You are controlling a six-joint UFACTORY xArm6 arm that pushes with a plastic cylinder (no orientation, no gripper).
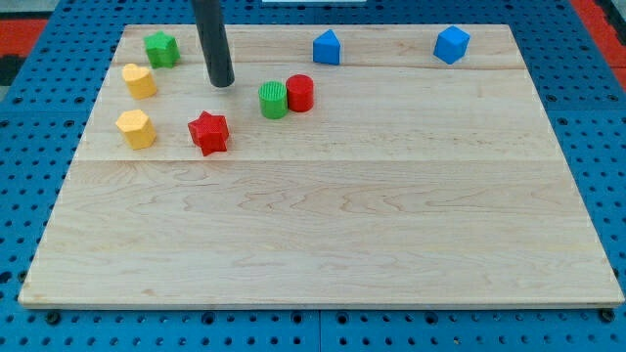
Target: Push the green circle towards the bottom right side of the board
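Observation:
The green circle [274,100] is a short green cylinder standing in the upper middle-left of the wooden board [323,235]. A red cylinder [299,92] touches its right side. My tip [222,84] ends the dark rod that comes down from the view's top. The tip sits to the left of the green circle and slightly above it, about a block's width away, not touching it.
A red star block [208,132] lies below the tip. Two yellow blocks [139,80] [135,128] and a green block [161,48] sit at the upper left. Two blue blocks [327,47] [451,44] sit along the top edge. A blue pegboard surrounds the board.

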